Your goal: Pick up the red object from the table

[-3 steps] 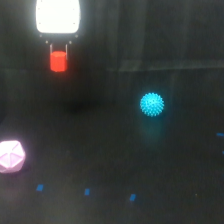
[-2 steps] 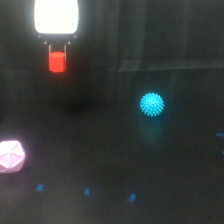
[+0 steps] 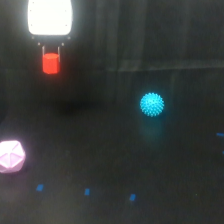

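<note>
The red object (image 3: pixel 50 63), a small bright red-orange block, hangs above the dark table (image 3: pixel 115 160) at the upper left of the exterior view. My gripper (image 3: pixel 51 56) is shut on it, its thin dark fingers running down each side from the bright white body above. A faint shadow lies on the table below and to the right of the block.
A cyan spiky ball (image 3: pixel 151 104) rests right of centre. A pale pink polyhedron (image 3: pixel 11 156) sits at the left edge. Small blue marks (image 3: pixel 87 191) dot the table's near part.
The gripper and the red object have moved a little to the left, at about the same height. Nothing else has moved.
</note>
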